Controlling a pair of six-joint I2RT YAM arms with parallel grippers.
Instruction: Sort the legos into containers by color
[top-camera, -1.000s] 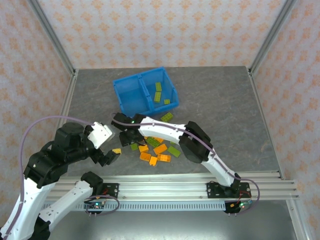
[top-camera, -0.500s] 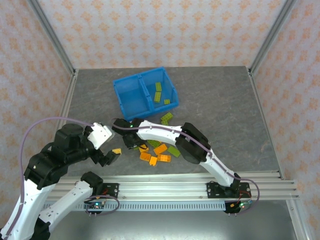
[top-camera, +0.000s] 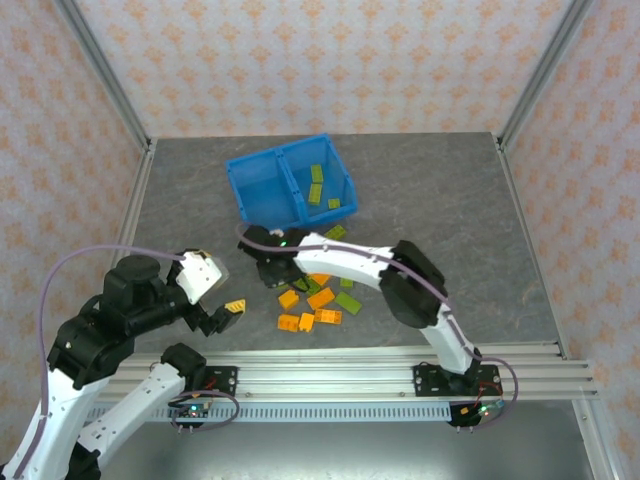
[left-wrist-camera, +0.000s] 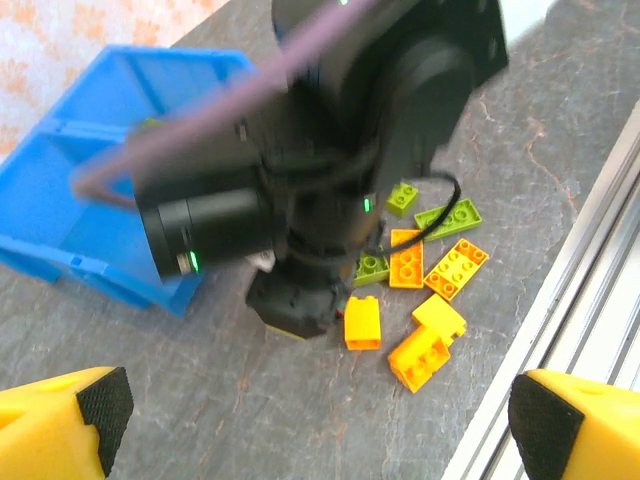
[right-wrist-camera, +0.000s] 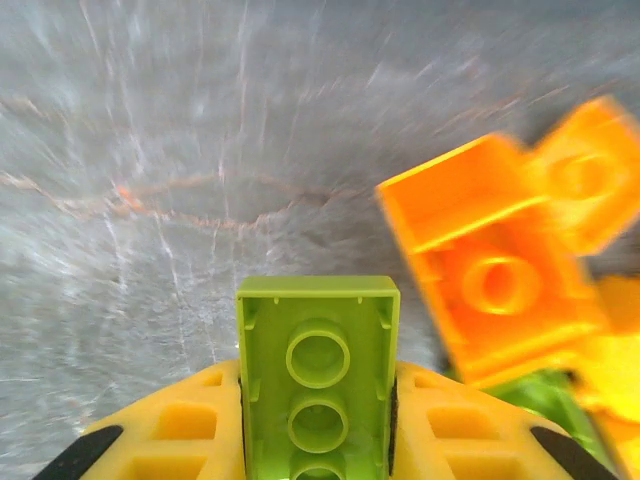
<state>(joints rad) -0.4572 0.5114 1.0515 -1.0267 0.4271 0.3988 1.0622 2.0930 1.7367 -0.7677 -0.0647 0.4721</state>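
- Stretching grey and marbled, the table (top-camera: 460, 210) sits inside walls (top-camera: 320, 60) papered with orange florets; an aluminium rail (top-camera: 350, 362) edges its near side.
- Blue bin (top-camera: 262, 195) stands toward the back, green bricks (top-camera: 320, 185) in its right-hand compartment.
- Loose legos (top-camera: 315, 300) lie mid-table.
- Right gripper (right-wrist-camera: 318, 440) clamps a lime brick (right-wrist-camera: 318, 350).
- Left gripper (top-camera: 226, 314) gapes wide, empty.
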